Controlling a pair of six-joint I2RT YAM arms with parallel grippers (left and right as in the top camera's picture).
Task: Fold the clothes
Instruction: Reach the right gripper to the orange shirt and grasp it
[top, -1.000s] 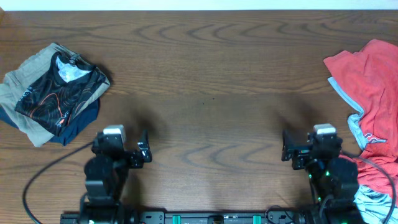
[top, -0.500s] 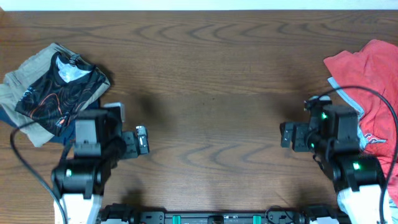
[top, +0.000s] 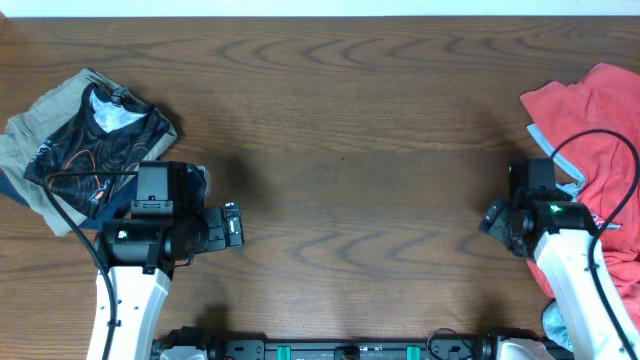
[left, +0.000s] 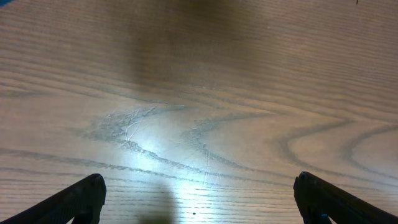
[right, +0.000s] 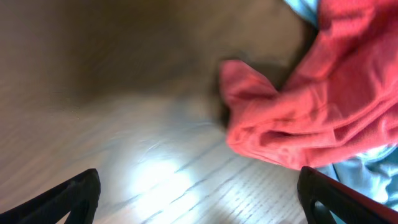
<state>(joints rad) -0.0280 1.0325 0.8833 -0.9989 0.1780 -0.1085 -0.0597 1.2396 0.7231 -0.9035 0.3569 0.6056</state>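
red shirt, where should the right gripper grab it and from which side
Take the thick fold jutting from the red shirt toward the open right gripper, coming in from the middle of the table. It stands proud of the wood, so the jaws can likely straddle it.

Coral-red T-shirt (top: 600, 130) — cut by the overhead's right edge, lower part under the right arm (top: 570, 265); blurred in the right wrist view. Left hand (left: 199, 186), right hand (right: 199, 180) — cropped at bottom.

We see a dark brown wood-grain bench (top: 340, 150). At its left end a black shirt with an orange line pattern (top: 95, 150) lies on crumpled tan cloth (top: 30, 135). Pale blue fabric (top: 545, 140) shows at the right end.
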